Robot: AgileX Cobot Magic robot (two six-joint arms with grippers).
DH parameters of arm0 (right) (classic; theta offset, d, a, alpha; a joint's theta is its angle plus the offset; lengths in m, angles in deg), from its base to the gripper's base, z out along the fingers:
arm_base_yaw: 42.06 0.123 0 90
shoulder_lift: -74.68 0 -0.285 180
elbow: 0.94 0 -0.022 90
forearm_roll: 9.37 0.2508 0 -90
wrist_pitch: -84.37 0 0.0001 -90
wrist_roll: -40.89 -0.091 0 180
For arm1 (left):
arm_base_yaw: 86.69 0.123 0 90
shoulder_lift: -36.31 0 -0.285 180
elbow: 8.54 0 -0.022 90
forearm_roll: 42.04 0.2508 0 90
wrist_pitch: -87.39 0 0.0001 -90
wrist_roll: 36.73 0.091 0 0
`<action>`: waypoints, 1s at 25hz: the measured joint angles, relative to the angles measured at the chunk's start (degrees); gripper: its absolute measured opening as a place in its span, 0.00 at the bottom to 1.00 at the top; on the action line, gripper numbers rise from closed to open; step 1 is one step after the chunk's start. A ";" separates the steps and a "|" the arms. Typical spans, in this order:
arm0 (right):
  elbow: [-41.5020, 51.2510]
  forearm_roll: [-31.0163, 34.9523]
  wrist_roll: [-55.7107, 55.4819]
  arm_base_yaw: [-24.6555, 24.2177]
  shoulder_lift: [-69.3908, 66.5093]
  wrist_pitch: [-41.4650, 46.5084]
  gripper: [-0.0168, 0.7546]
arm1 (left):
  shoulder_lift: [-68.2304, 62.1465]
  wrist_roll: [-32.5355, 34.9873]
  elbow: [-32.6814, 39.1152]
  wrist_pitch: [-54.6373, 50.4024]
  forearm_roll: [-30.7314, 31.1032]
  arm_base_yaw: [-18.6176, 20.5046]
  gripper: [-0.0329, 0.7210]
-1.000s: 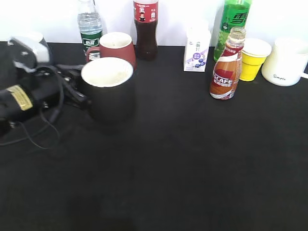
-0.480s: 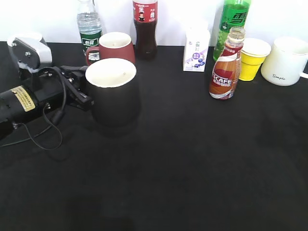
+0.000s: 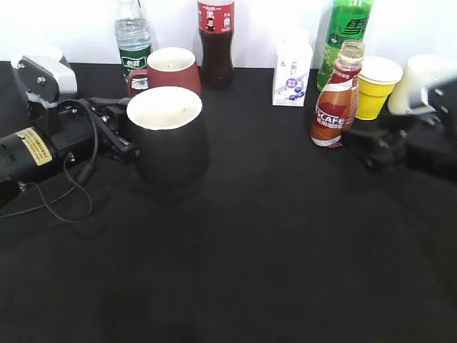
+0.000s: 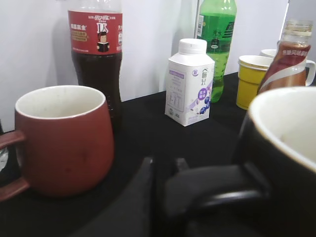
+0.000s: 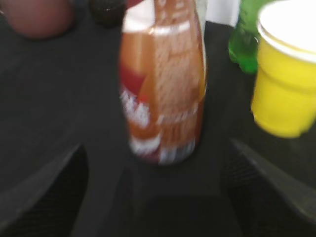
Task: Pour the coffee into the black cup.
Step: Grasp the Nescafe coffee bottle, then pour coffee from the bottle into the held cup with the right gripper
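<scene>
Pretty crowded surface (image 3: 257, 250) on my end. The black cup (image 3: 168, 136) sits at about 9 o'clock of the exterior view, upright, white inside showing. My left hand (image 3: 118, 132) is clamped on its handle: in the left wrist view the dark fingers (image 4: 197, 190) wrap the black loop right at the cup wall.

Just behind the cup at 12 o'clock from it is a dark red mug (image 3: 171, 70), near it but I can't tell if they touch. Along the back wall there's a water bottle (image 3: 133, 36), a cola bottle (image 3: 216, 43), a small white carton (image 3: 291, 71) and a green bottle (image 3: 345, 36).

The coffee (image 3: 337, 96) stands upright at roughly 2 o'clock of the view, cap off, well apart from the cup. A yellow cup (image 3: 375, 87) sits just beside it at its 3 o'clock, and the green bottle is close behind, so that corner is tight.

My right hand (image 3: 371, 146) comes in from 3 o'clock with its fingers (image 5: 44, 192) spread apart, still just short of the coffee and not gripping it. The right wrist view is blurry, so the label there is unreadable. A white mug (image 3: 421, 78) behind the right arm is mostly covered by it.
</scene>
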 joint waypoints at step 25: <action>-16.90 -9.68 0.90 6.03 -3.23 -1.15 0.71 | -0.87 -7.78 -8.40 -1.72 9.93 -2.18 0.12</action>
